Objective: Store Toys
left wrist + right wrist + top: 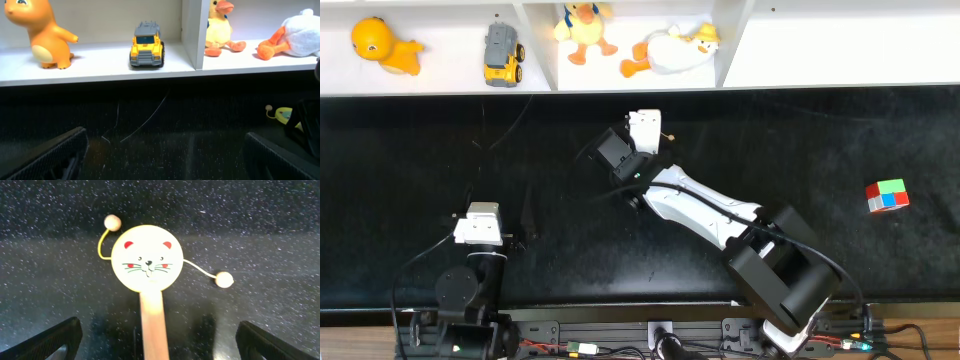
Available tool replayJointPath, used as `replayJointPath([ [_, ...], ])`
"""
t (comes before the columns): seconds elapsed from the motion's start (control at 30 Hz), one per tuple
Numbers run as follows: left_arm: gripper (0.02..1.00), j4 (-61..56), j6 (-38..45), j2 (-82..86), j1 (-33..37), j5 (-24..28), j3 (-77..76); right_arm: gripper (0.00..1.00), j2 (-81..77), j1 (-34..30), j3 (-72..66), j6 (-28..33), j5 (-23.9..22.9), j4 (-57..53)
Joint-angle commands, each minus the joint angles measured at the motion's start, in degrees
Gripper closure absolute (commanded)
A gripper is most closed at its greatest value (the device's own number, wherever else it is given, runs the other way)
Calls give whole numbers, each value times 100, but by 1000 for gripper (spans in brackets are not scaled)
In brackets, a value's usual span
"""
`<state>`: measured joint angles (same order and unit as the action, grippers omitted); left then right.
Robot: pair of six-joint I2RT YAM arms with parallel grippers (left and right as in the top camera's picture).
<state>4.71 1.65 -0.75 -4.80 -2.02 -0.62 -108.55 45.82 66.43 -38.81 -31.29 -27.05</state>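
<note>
While the right tool [157, 325] hangs over the middle of the black desk [800, 140], its two fingers stand spread wide. The wooden handle of a cat-faced rattle drum [147, 262] runs between them without touching either. The drum lies flat on the desk, face up, near the front of the white shelf [100, 70]. One bead sits close beside the round head on a curled string, and the other lies farther out on the opposite side.

The left tool [165, 135] is raised over the left part of the desk, well apart from the drum. Its fingers are likewise spread with nothing between them, and it faces the shelf.

One shelf compartment holds an orange dinosaur figure [42, 35] and a yellow toy truck [146, 46], both upright and apart from each other. The next compartment holds a yellow duck plush [220, 30] sitting up, with a white duck plush [675, 50] lying on its side beside it. A multicoloured cube [887, 195] rests on the desk far to the right, well apart from both arms.
</note>
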Motion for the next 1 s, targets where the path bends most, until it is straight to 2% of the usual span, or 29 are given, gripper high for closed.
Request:
replayJointPath([
  [0.03, 20, -2, 24, 59, 28, -50, 17, 5, -225, -17, 188, 24, 149, 131],
  [0.2, 20, -2, 24, 59, 28, -50, 17, 5, -367, -15, 188, 24, 326, 157],
  [0.33, 20, -2, 24, 59, 28, -50, 17, 102, -367, -15, 188, 24, 334, 142],
  [0.4, 20, -2, 24, 59, 28, -50, 17, 237, -367, -15, 188, 24, 339, 138],
  [0.47, 20, -2, 24, 59, 28, -50, 17, 478, -367, -15, 188, 24, 337, 138],
  [0.53, 20, -2, 24, 59, 28, -50, 17, 590, -367, -11, 188, 24, 339, 138],
  [0.83, 20, -2, 24, 59, 28, -50, 17, 899, -315, -17, 188, 22, 448, 133],
  [1.0, 20, -2, 24, 59, 28, -50, 17, 932, -146, -33, 175, 22, 411, -125],
])
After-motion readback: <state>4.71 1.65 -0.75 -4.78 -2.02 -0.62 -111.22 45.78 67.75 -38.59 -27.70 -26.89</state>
